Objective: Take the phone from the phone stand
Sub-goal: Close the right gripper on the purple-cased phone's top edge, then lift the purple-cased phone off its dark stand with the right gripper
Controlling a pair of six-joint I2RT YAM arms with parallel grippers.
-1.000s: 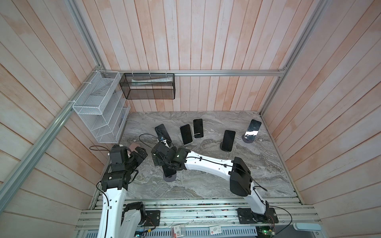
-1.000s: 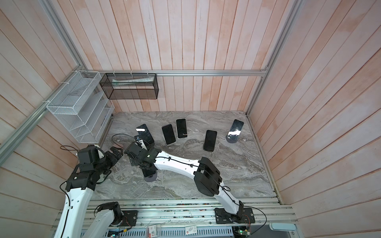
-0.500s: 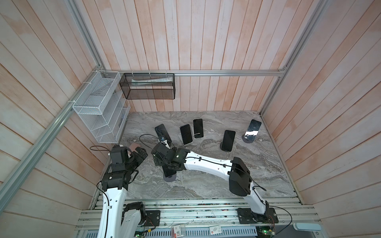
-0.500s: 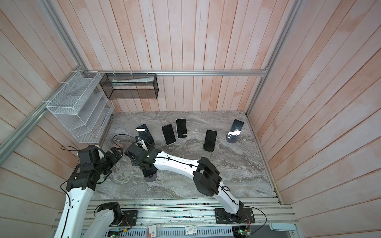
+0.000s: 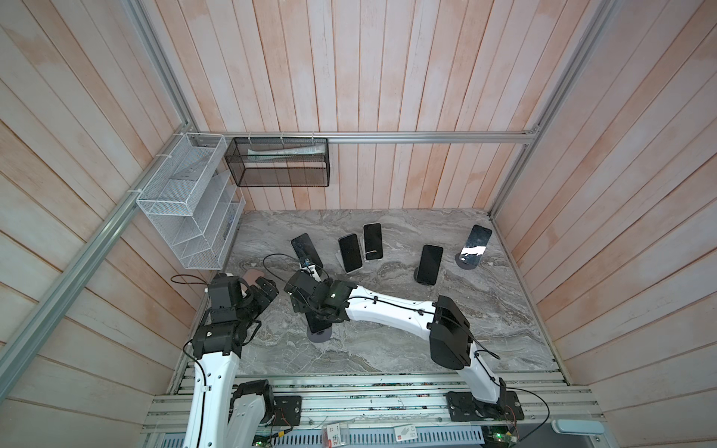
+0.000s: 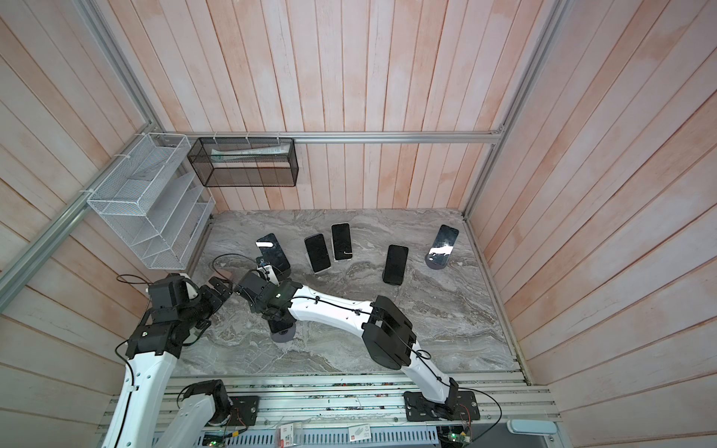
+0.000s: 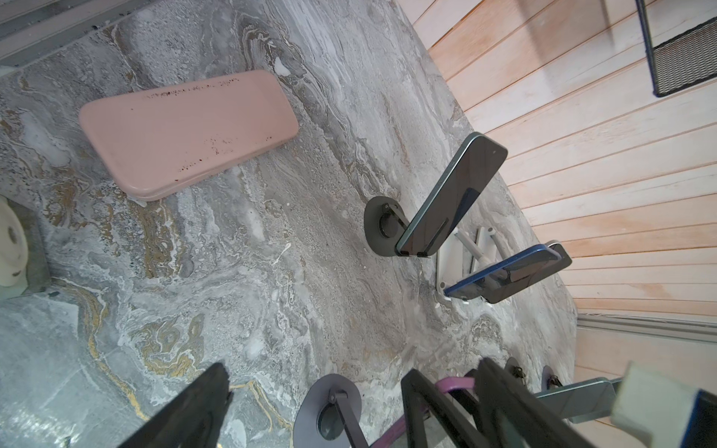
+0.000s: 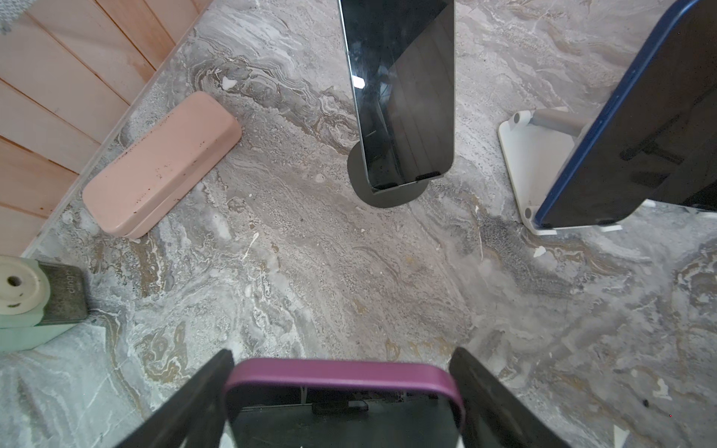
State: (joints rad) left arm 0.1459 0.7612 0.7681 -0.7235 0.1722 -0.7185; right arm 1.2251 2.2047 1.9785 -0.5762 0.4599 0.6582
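**Writing.** You get little to read here. A grey block (image 8: 64, 291) by the table's left edge carries pale lettering, too blurred to make out. The red-and-white tags (image 5: 335, 430) on the front rail are too small to read. So is the print on a tube (image 5: 283, 151) in the black mesh basket (image 5: 279, 182).

**Surface.** The table (image 5: 388, 349) is grey with a veined marble look, white flecks and ochre streaks.

**Room.**
- Pale wooden slat walls stand on three sides, with aluminium frame bars (image 5: 388, 136) along them.
- A white wire rack (image 5: 186, 209) hangs on the left wall, and the basket hangs on the back wall.

**Task item.** The phone (image 8: 341, 411), in a purple case, stands on the phone stand (image 5: 320, 335). The stand has a round grey base and sits near the front edge, toward the left.

**Right pincer.** The right pincer (image 8: 341, 355) straddles the phone's top. One finger (image 8: 201, 399) sits at each side edge of the case. You cannot tell whether they press or only flank it.

**Left pincer.** The left pincer (image 5: 267, 290) is spread wide and holds nothing. It is near the left edge, close to a pink case (image 7: 186, 132) lying flat.

**Other items.** Five other phones (image 5: 351, 252) lean on stands toward the back edge.
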